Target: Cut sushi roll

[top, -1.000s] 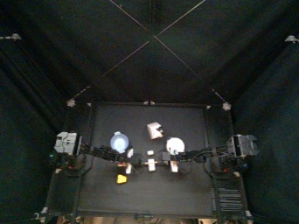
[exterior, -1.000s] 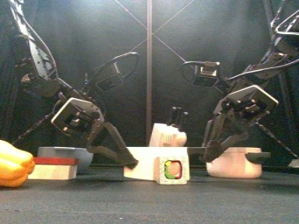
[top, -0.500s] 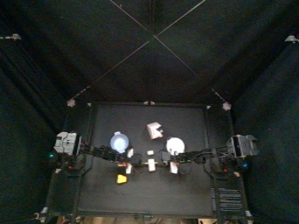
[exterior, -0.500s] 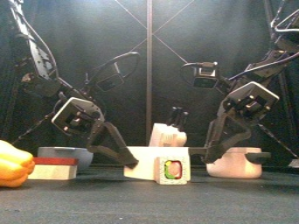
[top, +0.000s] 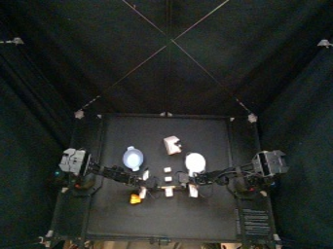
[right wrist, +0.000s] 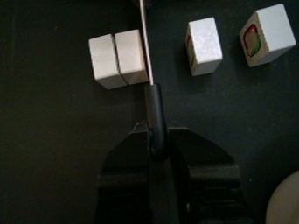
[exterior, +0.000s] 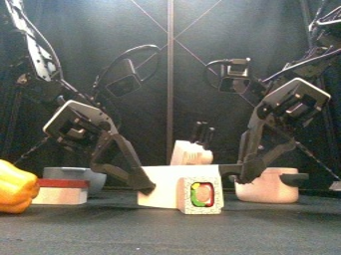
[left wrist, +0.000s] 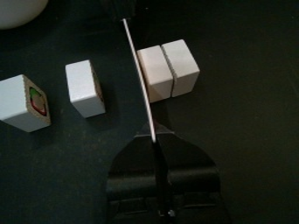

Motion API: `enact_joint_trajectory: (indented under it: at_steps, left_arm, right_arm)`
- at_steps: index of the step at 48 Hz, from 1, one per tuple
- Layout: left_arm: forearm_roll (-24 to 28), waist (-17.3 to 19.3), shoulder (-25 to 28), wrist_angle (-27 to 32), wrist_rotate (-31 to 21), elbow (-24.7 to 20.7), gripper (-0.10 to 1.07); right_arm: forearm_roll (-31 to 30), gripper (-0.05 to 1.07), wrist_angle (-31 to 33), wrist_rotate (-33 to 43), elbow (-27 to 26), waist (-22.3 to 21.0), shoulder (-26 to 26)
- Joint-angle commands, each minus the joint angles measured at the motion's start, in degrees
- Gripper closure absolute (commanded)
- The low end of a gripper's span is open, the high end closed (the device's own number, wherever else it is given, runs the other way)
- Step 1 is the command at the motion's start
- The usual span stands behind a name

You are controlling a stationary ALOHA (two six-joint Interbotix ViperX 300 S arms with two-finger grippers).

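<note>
At frame center, the left gripper [left wrist: 162,166] clamps a knife [left wrist: 136,74] whose blade rests against the sushi roll [left wrist: 170,70]; the right gripper [right wrist: 158,153] clamps the knife handle [right wrist: 156,109]

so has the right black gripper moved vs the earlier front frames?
Yes. The right black gripper sits higher against the white bowl behind it, its wrist raised toward the upper right.

Sushi roll pieces [exterior: 186,186] sit mid-table near the front edge, between both arms. Knife block [exterior: 193,151] behind them. Bowl [exterior: 70,178] left, white pot [exterior: 270,185] right. Pepper [exterior: 15,186], probably, at far left front.
</note>
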Motion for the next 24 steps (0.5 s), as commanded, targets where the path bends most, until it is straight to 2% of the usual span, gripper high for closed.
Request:
enact_joint_trajectory:
  at_steps: [1, 11, 24]
  left_arm:
    - [-0.09, -1.23, -3.60, 0.53, 0.00, 0.26, 0.77]
    - [-3.60, -1.23, -8.53, 0.09, 0.09, 1.05, 0.77]
    - [-4.13, -2.11, -7.73, -0.18, 0.09, 0.26, 0.77]
  right_arm:
    - [-0.26, 0.63, -0.18, 0.09, -1.14, -1.58, -3.16]
    - [-1.85, 0.63, -0.70, 0.00, -1.23, -1.93, -5.71]
    - [-1.76, 0.63, -0.53, 0.09, -0.44, -0.53, -6.59]
